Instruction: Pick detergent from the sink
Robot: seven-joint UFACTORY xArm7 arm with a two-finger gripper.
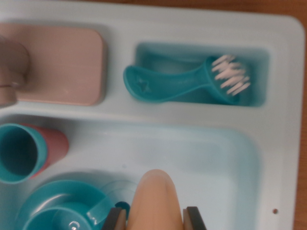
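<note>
With the claw (156, 216) closed on the detergent (156, 199) low over the sink (211, 158), the grasp step appeared complete, and the lift called for vertical withdrawal.

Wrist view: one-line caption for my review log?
Gripper closed on peach detergent bottle over the light blue sink; teal brush in the upper compartment.

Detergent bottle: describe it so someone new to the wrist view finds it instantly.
Start at the pale blue sink and its large basin. At the bottom centre, a rounded peach-orange detergent bottle stands between the dark gripper fingers. It is the only orange item; the cups and dishes beside it are teal or pink.
</note>
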